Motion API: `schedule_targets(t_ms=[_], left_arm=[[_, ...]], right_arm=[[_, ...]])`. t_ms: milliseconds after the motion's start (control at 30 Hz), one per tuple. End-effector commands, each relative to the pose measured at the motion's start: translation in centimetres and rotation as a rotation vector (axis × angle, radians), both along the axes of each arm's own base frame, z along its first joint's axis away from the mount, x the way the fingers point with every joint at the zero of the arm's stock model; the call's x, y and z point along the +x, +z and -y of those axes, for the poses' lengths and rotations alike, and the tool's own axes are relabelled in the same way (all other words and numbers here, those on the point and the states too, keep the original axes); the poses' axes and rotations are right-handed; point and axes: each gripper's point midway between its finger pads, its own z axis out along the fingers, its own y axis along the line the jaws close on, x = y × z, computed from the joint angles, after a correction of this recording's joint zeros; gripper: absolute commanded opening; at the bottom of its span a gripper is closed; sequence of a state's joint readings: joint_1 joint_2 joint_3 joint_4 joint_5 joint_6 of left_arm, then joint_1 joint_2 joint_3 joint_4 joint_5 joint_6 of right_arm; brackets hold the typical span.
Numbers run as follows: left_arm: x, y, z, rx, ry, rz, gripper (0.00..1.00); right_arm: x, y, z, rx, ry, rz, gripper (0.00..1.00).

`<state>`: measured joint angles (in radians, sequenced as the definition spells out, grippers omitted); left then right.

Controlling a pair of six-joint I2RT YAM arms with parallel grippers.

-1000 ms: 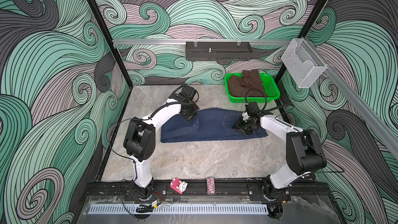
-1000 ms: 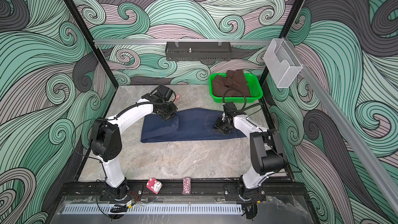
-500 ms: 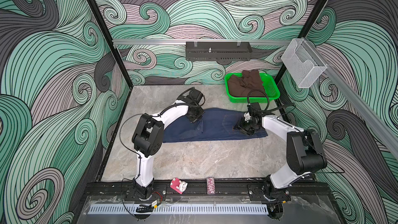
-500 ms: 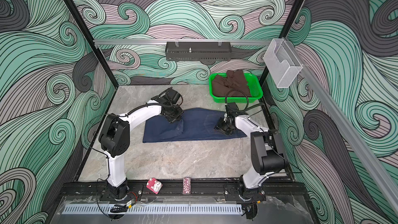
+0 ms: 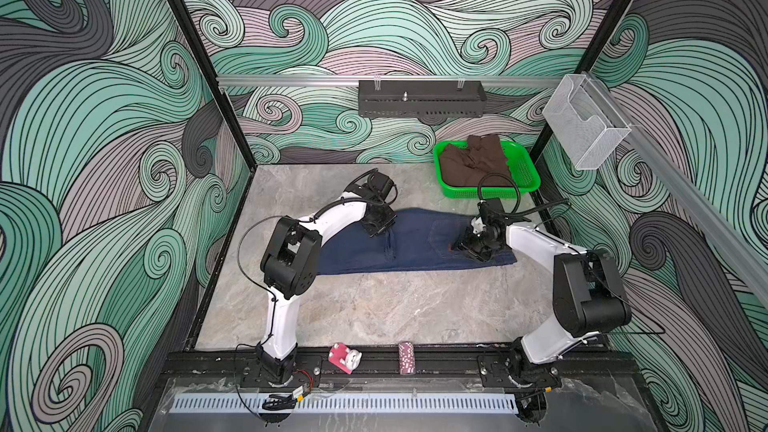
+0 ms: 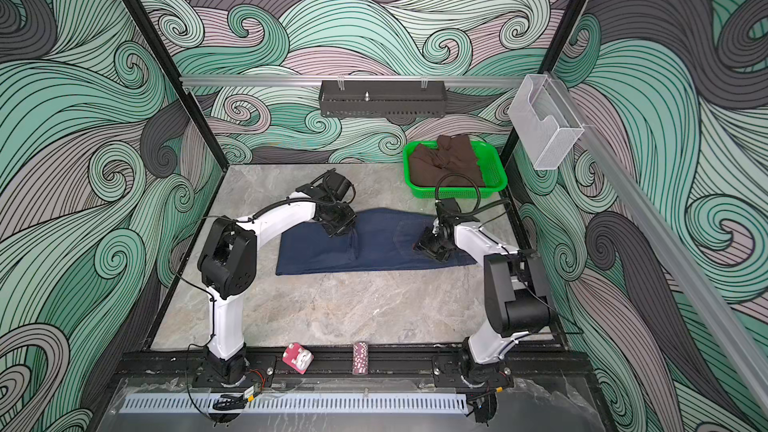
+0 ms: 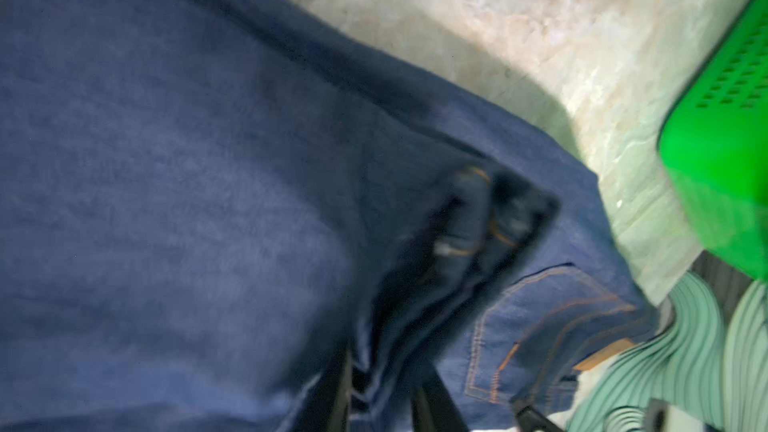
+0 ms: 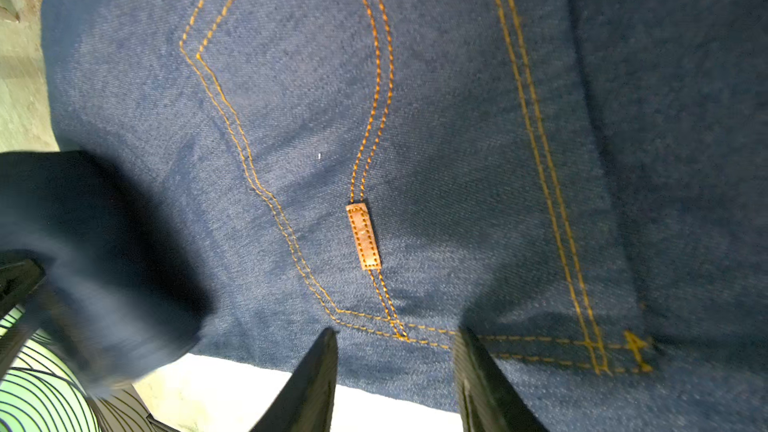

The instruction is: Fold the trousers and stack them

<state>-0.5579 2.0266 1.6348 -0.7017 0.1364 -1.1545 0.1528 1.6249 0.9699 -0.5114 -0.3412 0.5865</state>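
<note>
The dark navy trousers (image 5: pixel 419 245) (image 6: pixel 378 245) lie across the middle of the table, the legs doubled back so their hems end near the middle. My left gripper (image 5: pixel 377 226) (image 6: pixel 340 224) sits at the hems' far corner. In the left wrist view its fingers (image 7: pixel 384 371) stand apart with bunched, blurred hem cloth (image 7: pixel 469 222) between and beyond them. My right gripper (image 5: pixel 468 245) (image 6: pixel 428 246) rests on the waist end, open. Its tips (image 8: pixel 395 338) straddle flat denim at a back pocket's orange stitching, near a small tan tab (image 8: pixel 364 236).
A green basket (image 5: pixel 525 178) (image 6: pixel 496 170) (image 7: pixel 723 151) holding a brown garment (image 5: pixel 473 160) stands at the back right, close behind the right arm. A red-and-white item (image 5: pixel 345 359) and a small patterned roll (image 5: pixel 406 358) sit on the front rail. Bare table (image 5: pixel 395 309) lies in front of the trousers.
My left arm has swung right and slightly forward with the hem end, and its jaws have parted. The right gripper has stayed where it was.
</note>
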Motion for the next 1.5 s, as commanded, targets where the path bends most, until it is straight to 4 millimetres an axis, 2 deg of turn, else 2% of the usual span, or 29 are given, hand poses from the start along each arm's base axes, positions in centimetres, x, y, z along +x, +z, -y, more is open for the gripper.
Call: schedule_targets(t_ms=[0,100,200,267,367,500,633,733,800,967,1133,1300,1467], left_arm=[[1.4,4.3,0.8,-0.035,-0.017,0.119,0.45],[2.5,8.6,0.6,-0.042,-0.049,0.232,0.55],[3.1,13.1,-1.3,-0.010,-0.078,0.334,0.60],[3.3,14.6,-3.5,0.018,-0.068,0.377,0.62],[3.3,15.2,-8.1,0.065,-0.043,0.423,0.66],[2.1,14.1,-14.5,0.124,-0.039,0.429,0.70],[0.4,12.8,-20.7,0.320,-0.053,0.470,0.72],[-1.0,11.6,-23.7,0.376,-0.062,0.474,0.74],[-1.8,9.8,-24.7,0.357,-0.090,0.442,0.74],[-4.3,3.5,-25.0,0.223,-0.209,0.250,0.73],[-5.1,-1.2,-24.5,0.064,-0.263,0.123,0.61],[-4.4,-3.1,-23.3,-0.053,-0.288,0.087,0.59],[-4.2,-4.6,-22.9,-0.082,-0.312,0.058,0.56]], right_arm=[[-0.4,0.9,0.2,0.003,-0.002,0.009,0.47],[-0.4,1.2,0.2,0.008,-0.010,0.017,0.47],[-0.4,1.6,0.2,0.009,-0.012,0.025,0.47],[-0.2,2.0,0.2,0.011,-0.011,0.030,0.47],[-0.2,2.3,0.1,0.012,-0.007,0.033,0.47],[0.0,2.7,0.3,0.003,-0.011,0.037,0.47],[0.5,3.7,1.1,-0.048,-0.027,0.067,0.46],[0.8,4.0,1.7,-0.085,-0.026,0.063,0.46],[0.9,3.7,1.8,-0.093,-0.022,0.049,0.46],[0.9,3.3,1.6,-0.081,-0.025,0.024,0.47],[0.6,2.7,1.4,-0.074,-0.028,0.001,0.46],[0.3,2.4,1.5,-0.076,-0.029,-0.007,0.46],[-0.1,2.3,1.6,-0.081,-0.028,-0.011,0.46]])
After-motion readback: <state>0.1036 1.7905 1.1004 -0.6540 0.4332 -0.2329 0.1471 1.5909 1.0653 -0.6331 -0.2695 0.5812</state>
